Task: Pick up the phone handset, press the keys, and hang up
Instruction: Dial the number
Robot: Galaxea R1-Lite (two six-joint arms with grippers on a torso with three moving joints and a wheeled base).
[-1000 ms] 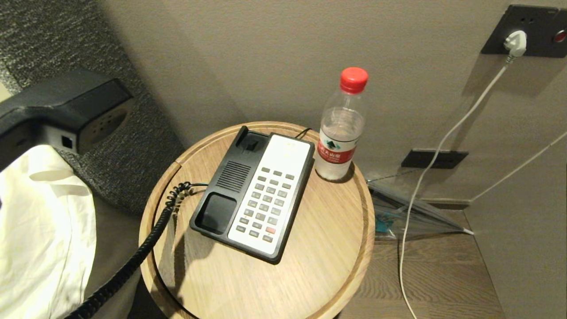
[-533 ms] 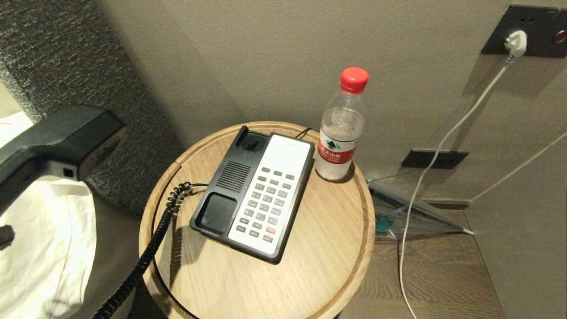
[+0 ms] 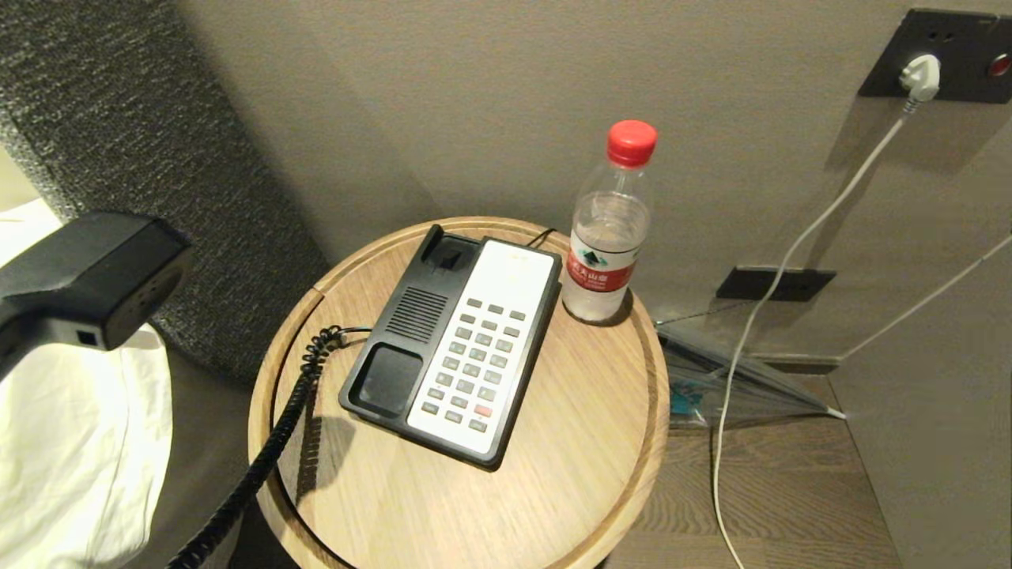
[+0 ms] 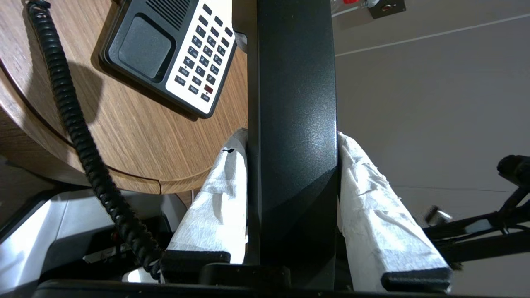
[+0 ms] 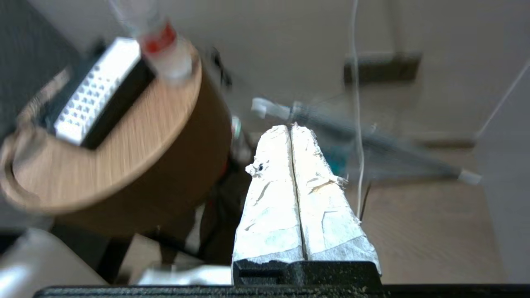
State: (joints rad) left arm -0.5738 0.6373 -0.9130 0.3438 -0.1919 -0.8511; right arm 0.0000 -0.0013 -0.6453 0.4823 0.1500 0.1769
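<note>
The black phone handset (image 3: 93, 273) hangs in the air left of the round table, its blocky end showing in the head view. In the left wrist view the handset (image 4: 293, 82) runs straight between my white-wrapped fingers (image 4: 219, 194); my left gripper (image 4: 292, 138) is shut on it. Its coiled black cord (image 3: 269, 446) trails off the table's left edge. The black-and-white phone base (image 3: 443, 273) lies on the table with its cradle empty and the keys (image 3: 474, 367) uncovered. My right gripper (image 5: 292, 128) is shut on nothing, low beside the table and over the floor.
A red-capped water bottle (image 3: 609, 229) stands right behind the phone base on the wooden table (image 3: 553, 490). White bedding (image 3: 71, 442) lies at the left. White cables (image 3: 759, 316) hang from a wall socket (image 3: 941, 55) on the right.
In the head view the handset has moved down and toward the left edge, still held. The coiled cord has shifted with it. Phone base and bottle have not moved.
</note>
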